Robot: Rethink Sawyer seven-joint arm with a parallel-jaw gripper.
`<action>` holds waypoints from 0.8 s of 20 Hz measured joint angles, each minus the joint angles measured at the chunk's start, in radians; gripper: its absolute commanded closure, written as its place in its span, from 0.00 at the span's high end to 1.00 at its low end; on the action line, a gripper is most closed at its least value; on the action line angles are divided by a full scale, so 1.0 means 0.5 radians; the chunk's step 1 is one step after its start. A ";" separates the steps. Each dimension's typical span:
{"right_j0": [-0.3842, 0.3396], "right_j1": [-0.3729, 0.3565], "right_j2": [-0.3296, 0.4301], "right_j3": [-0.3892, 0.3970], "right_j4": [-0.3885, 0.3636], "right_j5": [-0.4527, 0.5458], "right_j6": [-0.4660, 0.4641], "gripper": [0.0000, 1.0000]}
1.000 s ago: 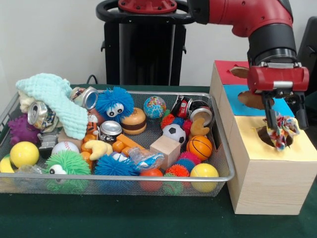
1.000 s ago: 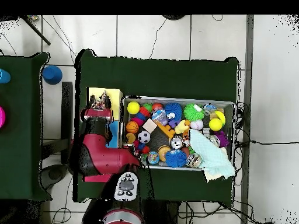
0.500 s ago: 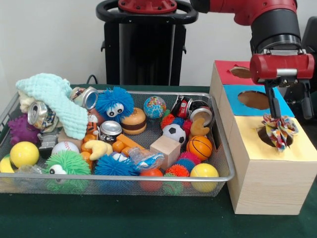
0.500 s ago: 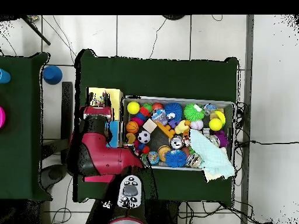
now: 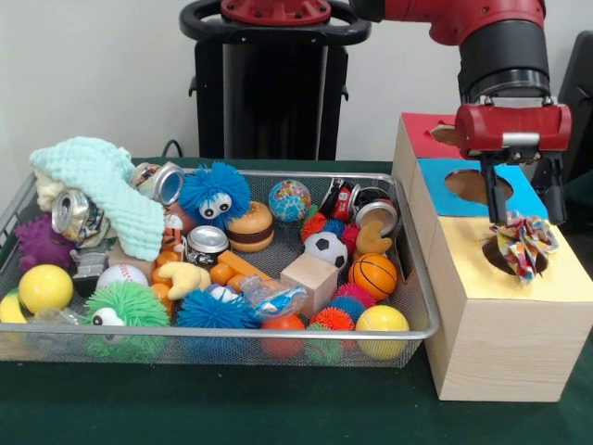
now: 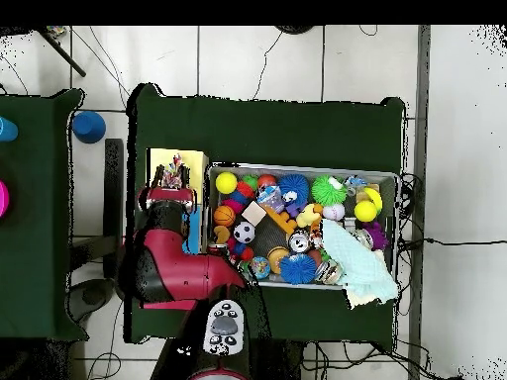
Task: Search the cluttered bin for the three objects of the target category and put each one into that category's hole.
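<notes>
Tool (image 5: 524, 215) spread and empty above multicoloured fabric scrunchie (image 5: 523, 243), resting in yellow hole (image 5: 505, 259). Wire bin (image 5: 278, 332) full; remaining targets unidentified.

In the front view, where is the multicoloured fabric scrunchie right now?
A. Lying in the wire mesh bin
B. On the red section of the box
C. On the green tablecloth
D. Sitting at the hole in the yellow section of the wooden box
D: the multicoloured fabric scrunchie sits at the dark hole in the yellow section of the wooden box, with the gripper just above it and the wire mesh bin off to the side.
</notes>
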 measured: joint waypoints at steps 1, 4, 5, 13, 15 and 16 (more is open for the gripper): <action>0.000 0.004 0.000 0.003 0.000 0.025 0.000 1.00; 0.002 0.023 0.001 0.009 0.000 0.145 0.000 1.00; 0.007 0.028 0.001 0.009 0.000 0.194 0.000 1.00; 0.070 0.027 -0.024 -0.002 0.001 0.241 0.000 1.00; 0.122 0.042 -0.051 -0.006 0.001 0.241 0.000 1.00; 0.130 0.045 -0.055 -0.006 0.001 0.241 0.000 1.00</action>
